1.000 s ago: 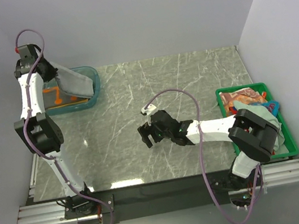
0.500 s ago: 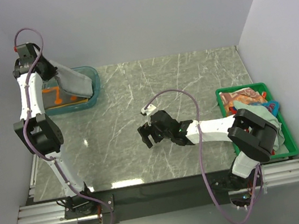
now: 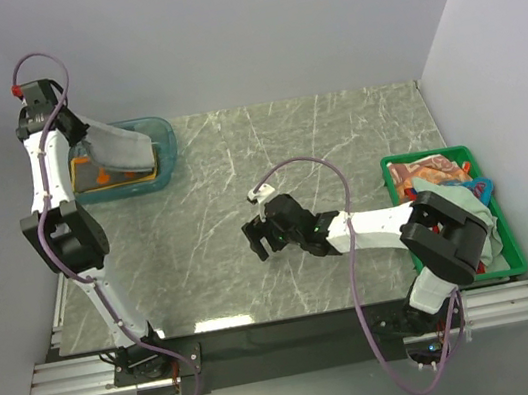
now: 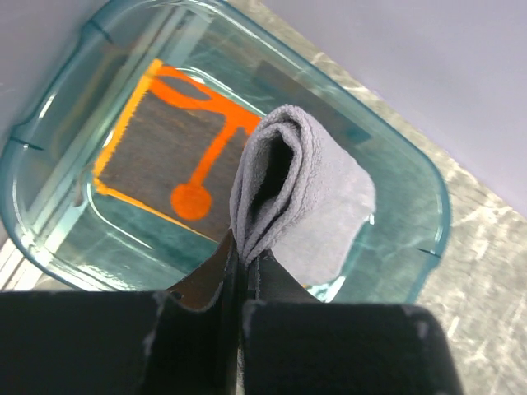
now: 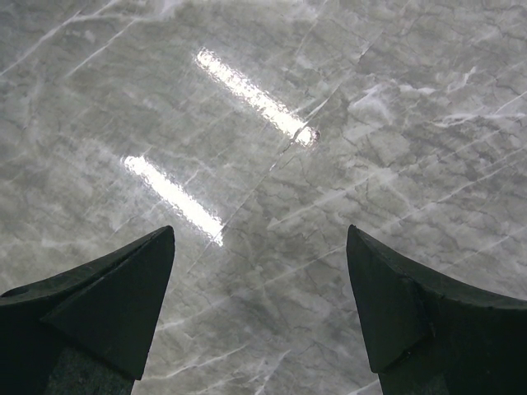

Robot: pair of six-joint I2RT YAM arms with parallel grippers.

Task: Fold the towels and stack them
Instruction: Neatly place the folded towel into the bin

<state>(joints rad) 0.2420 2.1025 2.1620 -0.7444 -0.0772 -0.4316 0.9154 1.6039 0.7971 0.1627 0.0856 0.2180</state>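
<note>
Left jaws pinch a folded pale grey cloth towel (image 4: 306, 185), hanging lengthwise over a clear teal plastic tub (image 4: 434, 191); right jaws spread.

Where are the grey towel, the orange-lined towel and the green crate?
grey towel (image 4: 300, 185), left wrist view, its folded side.
orange-lined towel (image 4: 156, 140), left wrist view, its brown middle.
green crate (image 3: 424, 154), top view, its far rim.

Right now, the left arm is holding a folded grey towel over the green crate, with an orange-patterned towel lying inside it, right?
Not the green crate: the left arm holds the folded grey towel over the clear teal tub, and the orange-patterned towel lies inside that tub. The left wrist view shows it.
</note>
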